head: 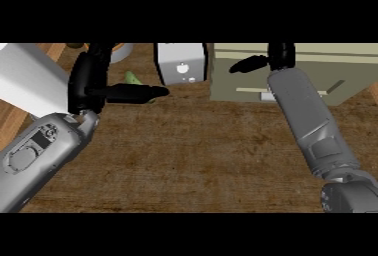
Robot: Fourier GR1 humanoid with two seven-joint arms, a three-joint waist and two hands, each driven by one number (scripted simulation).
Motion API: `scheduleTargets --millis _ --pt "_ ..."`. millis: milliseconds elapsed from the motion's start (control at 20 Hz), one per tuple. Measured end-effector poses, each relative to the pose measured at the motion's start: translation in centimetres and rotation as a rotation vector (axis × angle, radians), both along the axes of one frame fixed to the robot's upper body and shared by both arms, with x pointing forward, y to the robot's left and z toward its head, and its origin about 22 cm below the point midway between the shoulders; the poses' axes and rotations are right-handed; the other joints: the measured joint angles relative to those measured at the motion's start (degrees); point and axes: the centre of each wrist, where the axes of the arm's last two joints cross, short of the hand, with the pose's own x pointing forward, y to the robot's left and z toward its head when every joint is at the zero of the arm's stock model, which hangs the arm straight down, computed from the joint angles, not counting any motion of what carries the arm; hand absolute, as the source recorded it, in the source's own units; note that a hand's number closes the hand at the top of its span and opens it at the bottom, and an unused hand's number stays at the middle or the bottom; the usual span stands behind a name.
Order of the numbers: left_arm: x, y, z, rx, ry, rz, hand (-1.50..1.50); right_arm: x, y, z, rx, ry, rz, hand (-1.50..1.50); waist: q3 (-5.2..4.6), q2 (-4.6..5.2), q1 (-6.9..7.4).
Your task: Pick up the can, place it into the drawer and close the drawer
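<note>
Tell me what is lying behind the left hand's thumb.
A small green object pokes out behind the left hand, on the brown counter. Only its pointed top shows; the thumb covers the rest, so I cannot tell what it is. No can is visible there.

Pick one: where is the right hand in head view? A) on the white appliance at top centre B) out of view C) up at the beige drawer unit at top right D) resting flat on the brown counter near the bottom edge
C: the right hand is up at the beige drawer unit, the forearm stretching up across the counter.
</note>
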Motion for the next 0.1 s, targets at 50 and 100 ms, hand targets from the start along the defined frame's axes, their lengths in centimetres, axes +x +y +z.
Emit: scheduleTargets --millis 50,100 --pt "-0.13 0.3 -0.09 -0.004 0.005 0.006 -1.5 0.03 0.26 0.08 0.03 0.002 0.009 -1.5 -0.02 -0.12 -0.17" --pt "-0.35 0.51 -0.14 -0.007 0.008 0.006 -1.5 0.06 0.51 0.17 0.053 0.001 0.014 -1.5 -0.04 -0.22 -0.27"
